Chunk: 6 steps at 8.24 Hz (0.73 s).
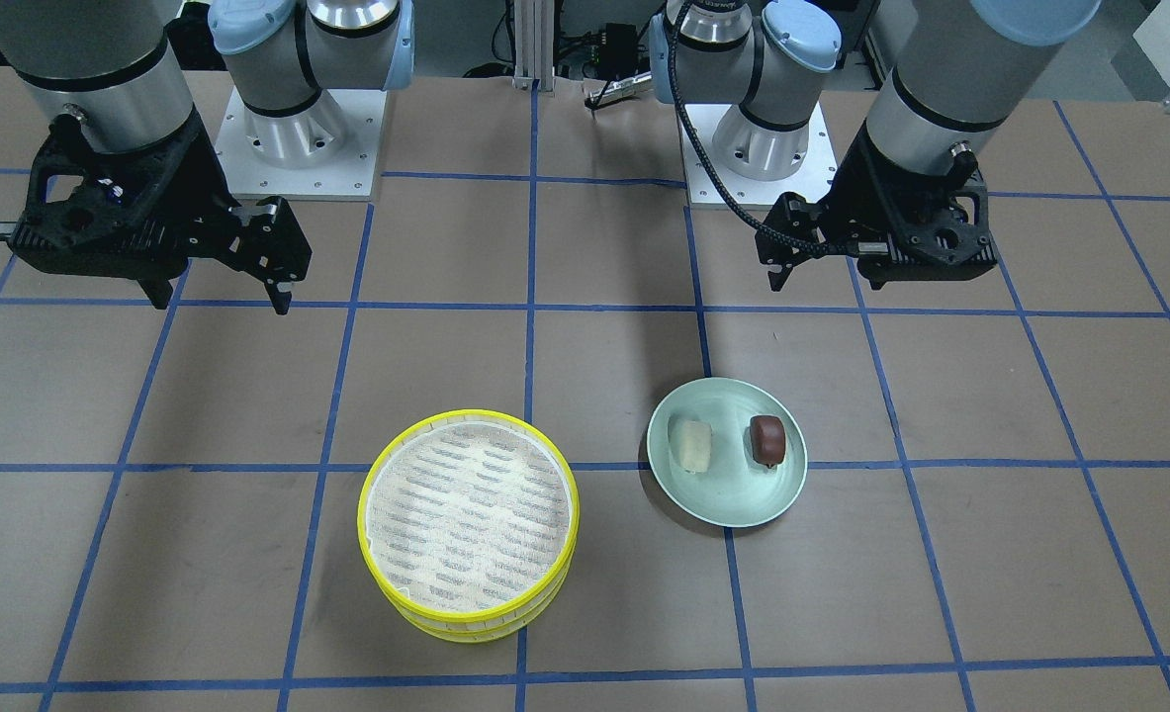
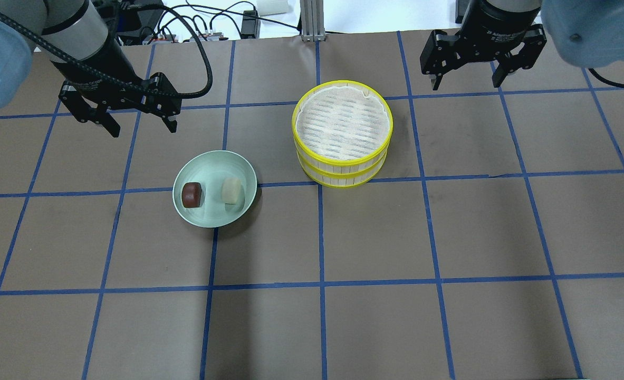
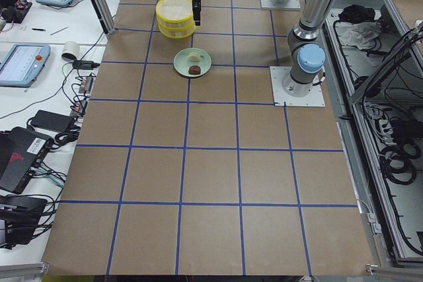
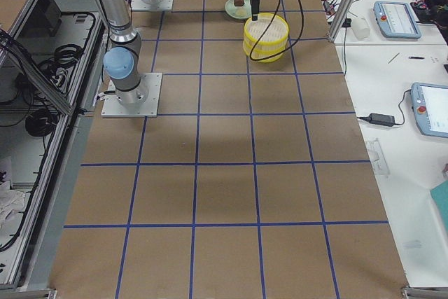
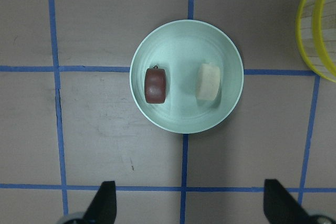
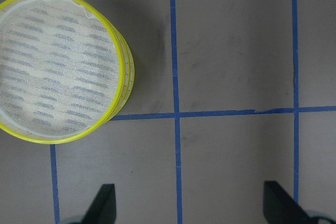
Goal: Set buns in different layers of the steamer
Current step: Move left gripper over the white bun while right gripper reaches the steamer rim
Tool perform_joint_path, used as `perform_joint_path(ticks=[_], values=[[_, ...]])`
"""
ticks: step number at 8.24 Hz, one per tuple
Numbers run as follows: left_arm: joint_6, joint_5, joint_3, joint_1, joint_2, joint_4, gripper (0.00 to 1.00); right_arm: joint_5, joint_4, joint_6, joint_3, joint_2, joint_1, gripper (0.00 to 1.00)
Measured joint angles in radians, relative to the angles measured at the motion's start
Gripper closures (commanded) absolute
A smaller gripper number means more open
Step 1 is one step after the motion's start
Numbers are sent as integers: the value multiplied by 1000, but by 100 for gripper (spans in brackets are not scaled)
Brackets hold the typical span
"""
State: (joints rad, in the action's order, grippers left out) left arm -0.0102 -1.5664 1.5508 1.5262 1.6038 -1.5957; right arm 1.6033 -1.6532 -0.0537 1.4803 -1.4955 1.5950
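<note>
left gripper: I see it hanging above the table, on the far side of the plate from the robot in the overhead view. Fingers are spread wide and touch nothing.
right gripper: I see it in the air beyond the steamer and off to its right in the overhead view. Fingers are spread wide, well apart from the rim.
steamer: two yellow-rimmed trays stacked, sitting right of table centre. The top tray's mesh floor is mostly in view on my right wrist feed.
plate: pale green, to the steamer's left, near it but not touching.
cream-white bun: lying on the plate, on the half nearer the steamer.
reddish-brown bun: lying on the plate, on the half away from the steamer, beside the white one with a gap between them.
left wrist feed: I have the plate and both buns centred, with the steamer rim at the right edge.
</note>
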Motion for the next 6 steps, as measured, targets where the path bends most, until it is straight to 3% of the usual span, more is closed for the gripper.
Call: perform_joint_path(ticks=[4, 6], values=[[-11, 3, 3, -3, 31, 16, 0, -18, -6, -5, 2, 6, 0, 0], [-13, 10, 15, -4, 89, 132, 0, -24, -46, 2, 16, 27, 0, 0]])
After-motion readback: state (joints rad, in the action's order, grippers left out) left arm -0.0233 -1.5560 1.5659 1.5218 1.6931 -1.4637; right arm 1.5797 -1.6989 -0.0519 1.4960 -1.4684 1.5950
